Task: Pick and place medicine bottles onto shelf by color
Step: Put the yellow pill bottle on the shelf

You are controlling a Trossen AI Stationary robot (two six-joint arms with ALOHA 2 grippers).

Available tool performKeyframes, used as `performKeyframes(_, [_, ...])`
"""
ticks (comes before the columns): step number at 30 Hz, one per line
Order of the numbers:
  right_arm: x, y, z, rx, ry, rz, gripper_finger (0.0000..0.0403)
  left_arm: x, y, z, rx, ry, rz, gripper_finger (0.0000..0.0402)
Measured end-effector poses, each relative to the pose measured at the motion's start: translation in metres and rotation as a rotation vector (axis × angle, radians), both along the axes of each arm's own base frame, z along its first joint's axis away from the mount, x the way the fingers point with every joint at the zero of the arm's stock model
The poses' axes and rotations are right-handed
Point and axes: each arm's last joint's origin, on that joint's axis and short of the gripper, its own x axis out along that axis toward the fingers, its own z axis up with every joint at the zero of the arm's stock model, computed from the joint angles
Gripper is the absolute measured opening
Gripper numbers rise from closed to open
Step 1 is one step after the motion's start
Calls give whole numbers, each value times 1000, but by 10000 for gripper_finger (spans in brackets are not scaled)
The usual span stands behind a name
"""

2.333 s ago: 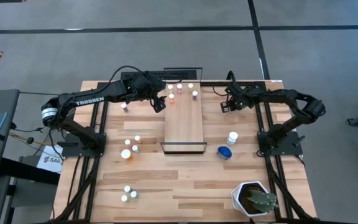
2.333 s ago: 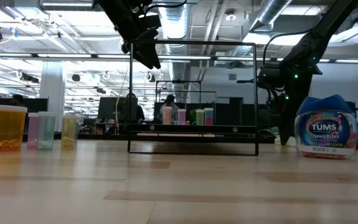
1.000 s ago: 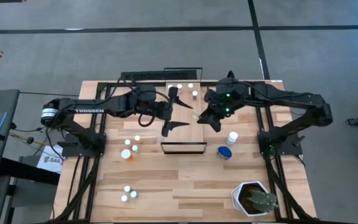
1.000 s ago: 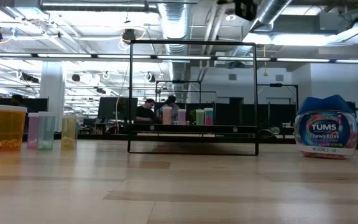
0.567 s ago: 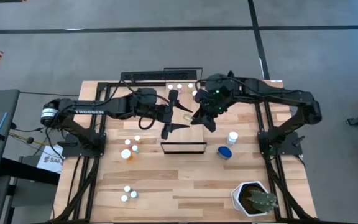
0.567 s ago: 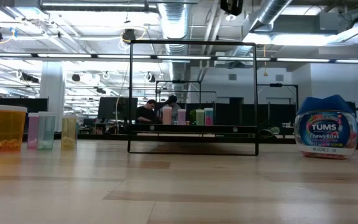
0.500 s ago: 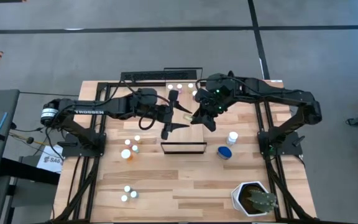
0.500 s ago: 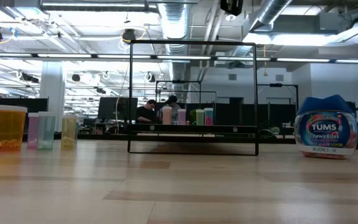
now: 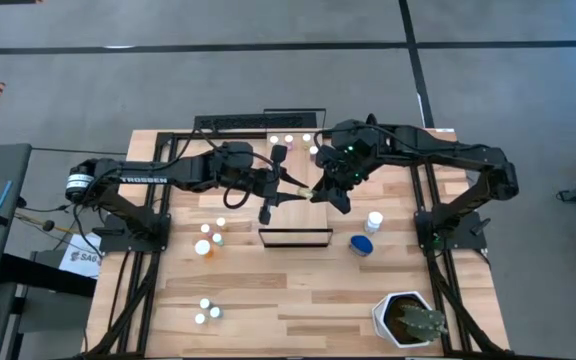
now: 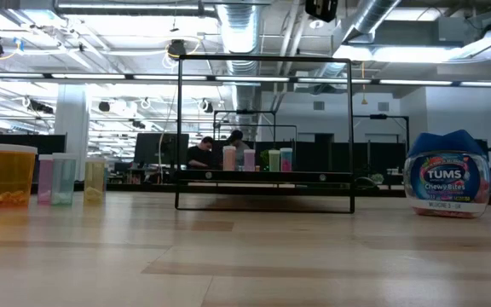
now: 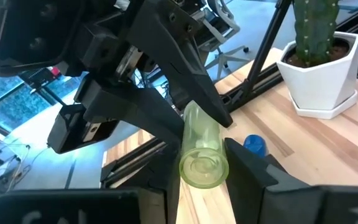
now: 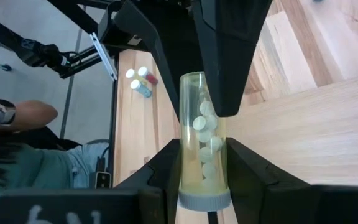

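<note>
A yellowish medicine bottle (image 9: 304, 189) with white pills inside hangs level in the air above the shelf (image 9: 296, 215), a long light-wood board in a dark frame. My left gripper (image 9: 290, 188) is shut on one end of it and my right gripper (image 9: 318, 187) on the other. Several small bottles (image 9: 297, 140) stand on the shelf's far end. Other bottles stand on the table to the shelf's left (image 9: 208, 238) and near the front (image 9: 206, 311). A white bottle (image 9: 374, 220) and a blue one (image 9: 362, 243) stand to its right. My left gripper pinches the bottle's base end (image 11: 204, 168) between its two fingers (image 11: 248, 177), coming level from the table's left, along the bottle. The bottle is lifted clear above the shelf. My right gripper pinches the bottle's cap end (image 12: 204, 186) between its two fingers (image 12: 166, 171), coming from the table's right, along the bottle. The bottle lies level between both grippers.
A white hexagonal pot with a cactus (image 9: 408, 320) stands at the front right. In the low view the shelf's dark frame (image 10: 264, 203) stands mid-table, an orange bottle (image 10: 8, 175) at the left and a big blue bottle (image 10: 447, 175) at the right. People sit beyond the table.
My right gripper has carried the yellowish bottle a little toward the left arm and held it level above the shelf. My left gripper, wide open a second ago, has shut on the bottle's free end.
</note>
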Motion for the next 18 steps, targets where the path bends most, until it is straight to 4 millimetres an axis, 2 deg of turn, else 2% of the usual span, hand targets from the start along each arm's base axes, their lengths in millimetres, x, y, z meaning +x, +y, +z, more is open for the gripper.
performKeyframes(5, [0, 0, 0, -26, -13, 17, 151, 0, 0, -1, -4, 10, 2, 84])
performKeyframes(10, [-4, -2, 6, -50, -3, 24, 199, 0, 0, -1, -45, 17, 11, 84])
performKeyframes(14, [-13, -4, 16, -138, 23, 41, 232, 0, 1, 1, -91, -6, 47, 84])
performKeyframes(18, [-26, -6, 27, -287, 72, 22, 244, 2, 4, 9, -125, -84, 171, 84])
